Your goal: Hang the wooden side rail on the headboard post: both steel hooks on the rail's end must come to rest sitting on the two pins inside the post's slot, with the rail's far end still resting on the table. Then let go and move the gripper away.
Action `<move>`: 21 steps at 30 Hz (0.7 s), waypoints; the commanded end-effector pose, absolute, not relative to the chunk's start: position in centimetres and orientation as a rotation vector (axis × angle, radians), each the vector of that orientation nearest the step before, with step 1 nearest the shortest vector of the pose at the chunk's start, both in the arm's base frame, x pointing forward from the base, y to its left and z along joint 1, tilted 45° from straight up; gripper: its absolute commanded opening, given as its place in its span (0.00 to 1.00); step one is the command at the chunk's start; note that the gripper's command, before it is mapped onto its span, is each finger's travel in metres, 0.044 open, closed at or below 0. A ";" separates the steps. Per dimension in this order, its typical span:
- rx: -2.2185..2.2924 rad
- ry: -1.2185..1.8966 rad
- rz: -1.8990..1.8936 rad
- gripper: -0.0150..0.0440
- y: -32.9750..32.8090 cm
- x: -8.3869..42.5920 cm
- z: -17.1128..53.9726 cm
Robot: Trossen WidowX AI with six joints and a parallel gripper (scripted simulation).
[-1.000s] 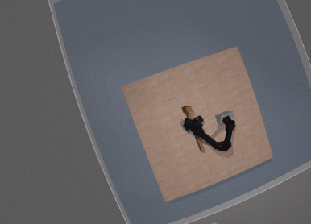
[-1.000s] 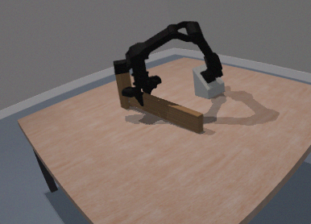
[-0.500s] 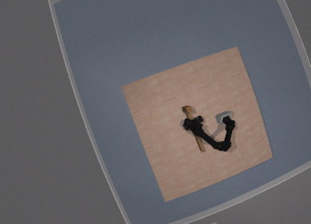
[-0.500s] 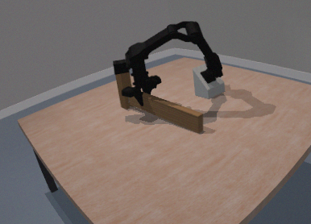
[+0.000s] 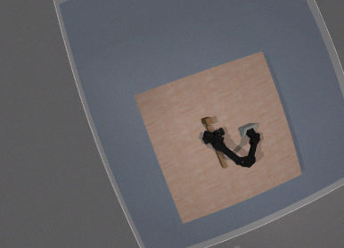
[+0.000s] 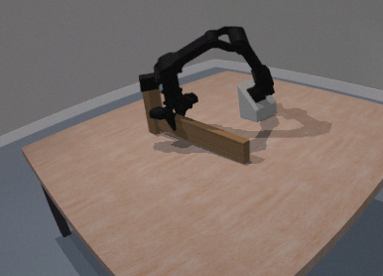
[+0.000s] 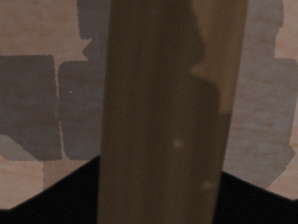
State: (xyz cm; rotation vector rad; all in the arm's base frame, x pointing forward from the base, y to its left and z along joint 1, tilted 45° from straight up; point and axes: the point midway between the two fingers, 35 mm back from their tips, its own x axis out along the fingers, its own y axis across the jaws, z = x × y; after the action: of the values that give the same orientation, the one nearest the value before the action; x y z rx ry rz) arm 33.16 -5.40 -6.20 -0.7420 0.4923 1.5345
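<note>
My gripper (image 5: 210,138) (image 6: 168,121) pinches the wooden side rail (image 5: 223,161) (image 6: 213,139) (image 7: 165,100) across its thickness, near the headboard post (image 5: 206,120) (image 6: 151,107). Likely so I can steer the hook end while the far end pivots, low ahead of my fingers. Hooks and pins: can't see; seating unconfirmed.
</note>
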 end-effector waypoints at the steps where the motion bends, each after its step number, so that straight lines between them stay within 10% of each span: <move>1: -0.753 0.493 1.524 0.25 -6.0 33.3 -6.2; 21: -0.753 0.494 1.524 0.25 -6.0 33.0 -6.5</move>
State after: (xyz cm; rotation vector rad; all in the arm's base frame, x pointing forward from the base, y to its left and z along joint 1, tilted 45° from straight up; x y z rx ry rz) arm 33.13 -5.54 -6.37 -0.7438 0.4921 1.5307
